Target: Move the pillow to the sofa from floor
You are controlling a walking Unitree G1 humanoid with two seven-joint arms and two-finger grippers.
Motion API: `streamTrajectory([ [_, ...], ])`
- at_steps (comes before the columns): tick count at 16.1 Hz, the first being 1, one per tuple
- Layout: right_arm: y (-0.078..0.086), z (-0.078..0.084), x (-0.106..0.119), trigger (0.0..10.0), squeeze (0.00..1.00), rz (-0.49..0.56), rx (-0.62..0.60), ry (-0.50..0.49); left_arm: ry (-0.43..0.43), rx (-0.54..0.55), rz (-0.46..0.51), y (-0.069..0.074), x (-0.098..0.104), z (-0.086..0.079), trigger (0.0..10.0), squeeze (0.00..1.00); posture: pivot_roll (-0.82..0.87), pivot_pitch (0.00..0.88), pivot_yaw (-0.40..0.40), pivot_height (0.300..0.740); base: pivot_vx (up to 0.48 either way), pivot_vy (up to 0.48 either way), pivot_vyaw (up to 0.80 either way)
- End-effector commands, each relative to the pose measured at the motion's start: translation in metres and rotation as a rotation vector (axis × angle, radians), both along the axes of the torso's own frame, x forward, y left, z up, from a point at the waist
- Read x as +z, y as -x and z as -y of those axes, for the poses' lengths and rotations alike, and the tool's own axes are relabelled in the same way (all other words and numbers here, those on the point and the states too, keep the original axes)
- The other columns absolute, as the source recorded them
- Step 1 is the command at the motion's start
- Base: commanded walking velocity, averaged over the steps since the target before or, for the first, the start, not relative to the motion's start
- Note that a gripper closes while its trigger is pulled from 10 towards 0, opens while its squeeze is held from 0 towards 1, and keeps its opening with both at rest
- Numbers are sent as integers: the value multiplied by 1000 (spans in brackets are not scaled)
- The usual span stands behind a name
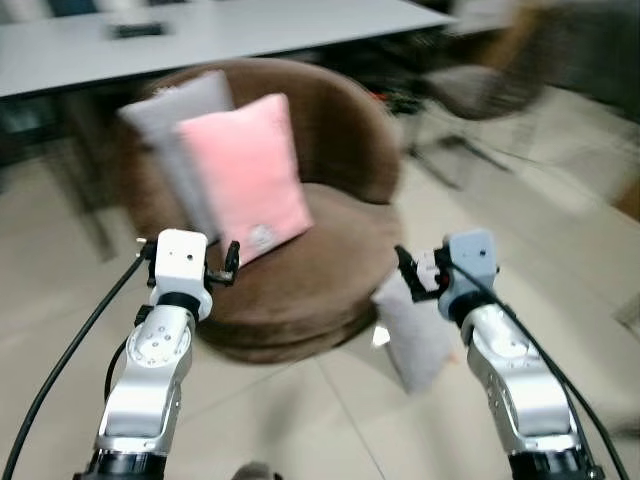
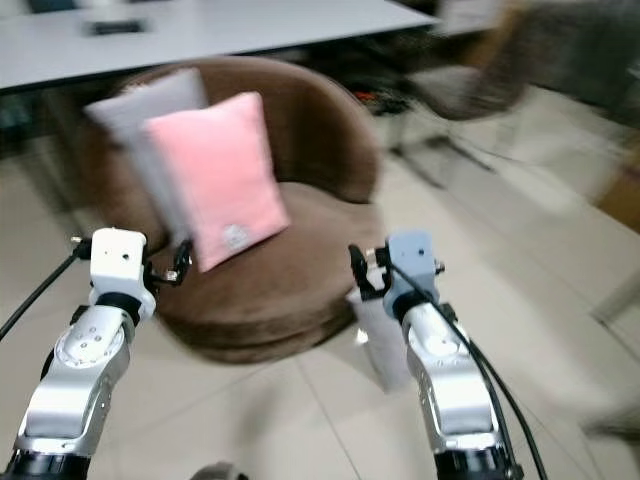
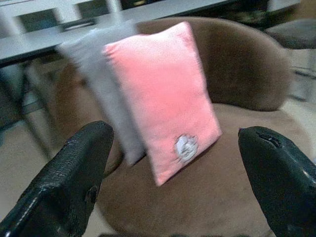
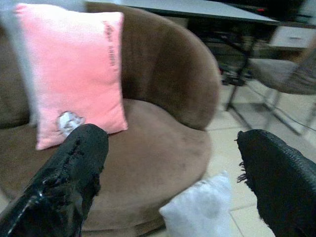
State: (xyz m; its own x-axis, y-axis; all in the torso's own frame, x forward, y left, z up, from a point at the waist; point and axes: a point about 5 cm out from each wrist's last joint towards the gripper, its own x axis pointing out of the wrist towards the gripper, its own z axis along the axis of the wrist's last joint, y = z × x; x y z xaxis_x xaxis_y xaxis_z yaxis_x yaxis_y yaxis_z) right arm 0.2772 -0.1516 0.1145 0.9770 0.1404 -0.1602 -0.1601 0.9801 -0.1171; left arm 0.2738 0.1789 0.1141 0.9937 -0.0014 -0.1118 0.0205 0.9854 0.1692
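Two grippers: left (image 3: 173, 182) and right (image 4: 173, 177), fingers wide apart, holding nothing.
Pillow (image 4: 200, 210): white, on floor by sofa (image 1: 300, 290), just below right fingers.
Pink pillow (image 3: 163, 98): on sofa, past left fingers.

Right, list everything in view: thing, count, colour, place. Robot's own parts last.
Sofa chair: one, brown, round, on the tiled floor ahead of the robot.
Pink pillow: one, pink, propped on the sofa seat against the backrest.
Grey pillow on sofa: one, grey, behind the pink pillow.
Pillow on floor: one, light grey, leaning against the sofa's front right side.
Table: one, white top, behind the sofa.
Chair: one, greyish, blurred, to the right behind the sofa.
Floor: light tiles.
Left gripper: black fingers open, facing the pink pillow.
Right gripper: black fingers open, above the pillow on floor.
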Motion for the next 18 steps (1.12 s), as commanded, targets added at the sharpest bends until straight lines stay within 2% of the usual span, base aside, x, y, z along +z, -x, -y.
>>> streamTrajectory([
  [1, -1, 6, -1, 10000, 0, -2, -21, 9, -11, -14, 2, -1, 2, 3, 10000, 267, 32, 0, -1, 740, 0, -311, 800],
  [13, -3, 6, -2, 10000, 0, 4, -29, 13, -35, -21, 5, -3, 2, 3, 10000, 267, 32, 0, 0, 740, 0, -311, 800],
  [16, -3, 6, -2, 10000, 0, 8, -29, 15, -41, -23, 8, -4, 3, 3, 10000, 271, 30, 0, 4, 740, 0, -312, 490],
  [18, -4, 6, -1, 10000, 0, 7, -32, 13, -43, -26, 8, -6, 3, 4, 10000, 267, 28, 0, 5, 740, 0, -307, 0],
])
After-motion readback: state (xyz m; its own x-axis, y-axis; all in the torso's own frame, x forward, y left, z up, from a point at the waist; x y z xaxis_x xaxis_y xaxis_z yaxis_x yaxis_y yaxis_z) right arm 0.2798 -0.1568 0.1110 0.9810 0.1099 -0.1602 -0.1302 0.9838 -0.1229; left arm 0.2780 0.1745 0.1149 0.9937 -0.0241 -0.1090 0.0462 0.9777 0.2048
